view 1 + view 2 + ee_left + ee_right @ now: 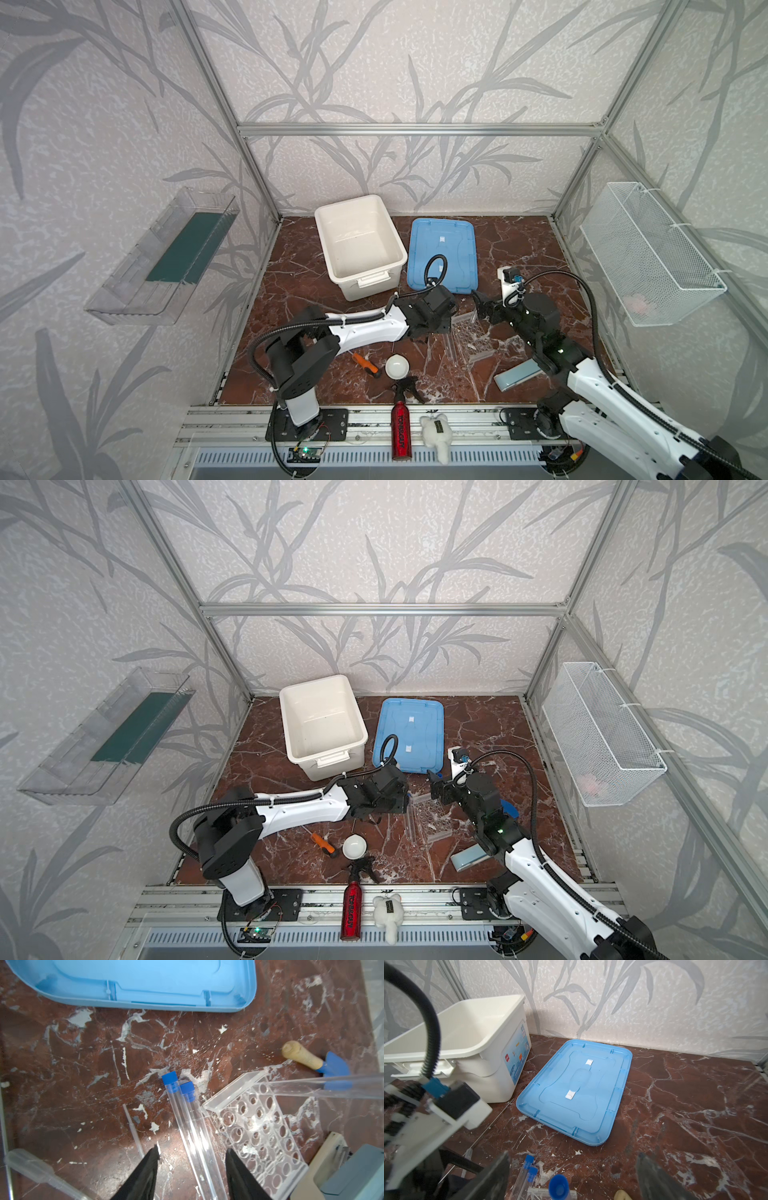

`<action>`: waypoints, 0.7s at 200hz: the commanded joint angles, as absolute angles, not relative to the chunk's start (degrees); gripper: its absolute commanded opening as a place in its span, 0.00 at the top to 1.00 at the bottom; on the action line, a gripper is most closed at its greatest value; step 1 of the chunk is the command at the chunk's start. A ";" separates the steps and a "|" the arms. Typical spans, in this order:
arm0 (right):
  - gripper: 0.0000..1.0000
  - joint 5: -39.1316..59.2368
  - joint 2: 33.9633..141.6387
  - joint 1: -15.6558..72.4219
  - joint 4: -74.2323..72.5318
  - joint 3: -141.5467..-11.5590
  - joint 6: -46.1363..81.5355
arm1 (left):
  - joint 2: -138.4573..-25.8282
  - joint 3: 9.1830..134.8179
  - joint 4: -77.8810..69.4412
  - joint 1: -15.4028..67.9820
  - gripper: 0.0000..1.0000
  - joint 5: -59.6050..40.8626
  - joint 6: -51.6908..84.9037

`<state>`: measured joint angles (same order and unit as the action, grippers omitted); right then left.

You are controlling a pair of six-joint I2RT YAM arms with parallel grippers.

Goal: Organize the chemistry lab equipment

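Note:
Two clear blue-capped tubes [187,1118] lie side by side on the marble table, beside the clear plastic tube rack [259,1132]. My left gripper [192,1154] is low over them, its black fingers apart on either side and neither touching a tube. A third tube [558,1187] stands in the rack with its cap up. My right gripper [574,1165] is wide open above it and holds nothing. A dropper [37,1169] and a thin rod [133,1130] lie near the left gripper. The white round dish [397,366] sits nearer the front in both top views.
The white bin [359,245] and blue lid [442,253] stand at the back. An orange screwdriver [365,363], red spray bottle [401,424], plush toy [434,432], blue-grey block [517,374] and wooden-handled blue trowel [301,1057] lie around.

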<state>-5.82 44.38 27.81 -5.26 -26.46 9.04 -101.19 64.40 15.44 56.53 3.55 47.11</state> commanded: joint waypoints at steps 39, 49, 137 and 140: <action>0.01 -7.58 39.31 28.11 13.18 -32.82 11.56 | -106.50 68.73 22.53 56.58 0.55 2.99 45.95; 0.01 -7.97 39.01 28.12 13.45 -32.63 11.79 | -106.90 68.73 22.50 56.53 0.56 2.90 45.95; 0.01 -8.82 36.10 28.11 13.64 -31.53 11.21 | -112.40 74.30 27.33 56.69 0.59 0.26 43.51; 0.01 -8.88 36.23 28.08 13.70 -31.63 11.20 | -112.49 74.39 27.61 56.69 0.62 0.34 43.51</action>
<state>-7.31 36.56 27.81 13.26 -31.64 11.35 -111.33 72.27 22.65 56.58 -0.12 44.47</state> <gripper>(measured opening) 0.992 0.412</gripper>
